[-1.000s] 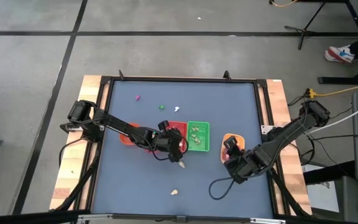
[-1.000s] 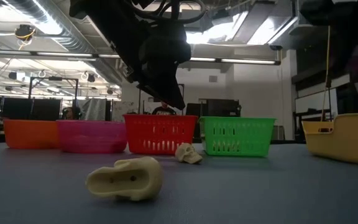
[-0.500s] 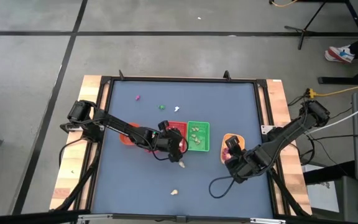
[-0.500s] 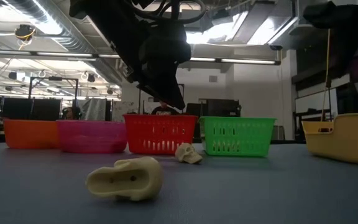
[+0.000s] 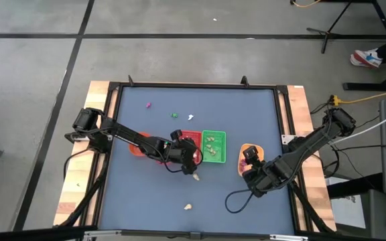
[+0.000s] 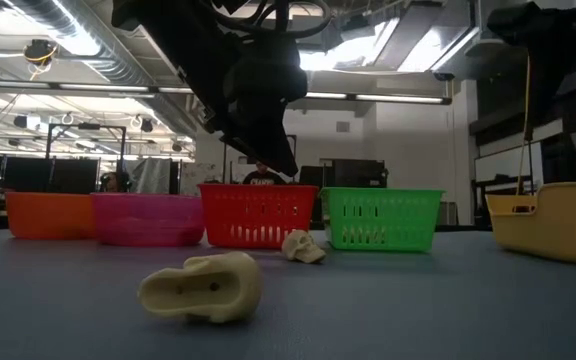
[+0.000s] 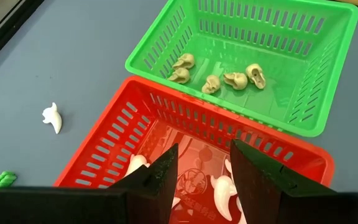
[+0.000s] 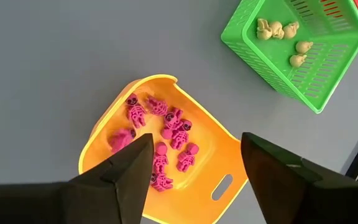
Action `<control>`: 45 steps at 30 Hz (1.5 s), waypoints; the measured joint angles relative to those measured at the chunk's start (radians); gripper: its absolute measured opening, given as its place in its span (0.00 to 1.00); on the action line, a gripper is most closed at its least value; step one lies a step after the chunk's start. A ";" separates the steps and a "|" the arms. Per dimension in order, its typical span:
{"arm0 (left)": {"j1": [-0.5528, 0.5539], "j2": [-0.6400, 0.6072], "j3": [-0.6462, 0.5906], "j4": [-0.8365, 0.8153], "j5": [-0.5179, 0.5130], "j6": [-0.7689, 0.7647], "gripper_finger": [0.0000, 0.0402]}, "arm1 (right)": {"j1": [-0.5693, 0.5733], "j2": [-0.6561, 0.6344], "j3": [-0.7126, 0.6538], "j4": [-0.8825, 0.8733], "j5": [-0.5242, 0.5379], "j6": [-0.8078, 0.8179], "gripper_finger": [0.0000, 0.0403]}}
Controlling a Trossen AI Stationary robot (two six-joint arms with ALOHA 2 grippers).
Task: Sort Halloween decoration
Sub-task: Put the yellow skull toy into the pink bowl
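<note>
Hovering over the red basket point(image 7: 166, 134), the left gripper point(image 7: 202, 177) has its fingers parted with nothing between them; white trinkets point(image 7: 219, 191) lie in the basket directly beneath its tips. Just beyond sits the green basket point(image 7: 328, 74), with cream skulls point(image 7: 235, 79) strewn in a loose row across its floor. A white piece point(image 7: 53, 117) lies on the mat off to one side of this gripper, its long axis slanted and its narrow end turned toward the red basket. The right gripper point(image 8: 194, 168) is spread wide above the yellow tray point(image 8: 229, 158), empty; magenta skeletons point(image 8: 166, 134) lie heaped below it, pointing every way.
</note>
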 joint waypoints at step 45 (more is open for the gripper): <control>-0.248 -0.040 0.002 0.298 0.403 -0.018 0.52 | 0.000 0.000 0.000 0.025 -0.010 0.000 0.60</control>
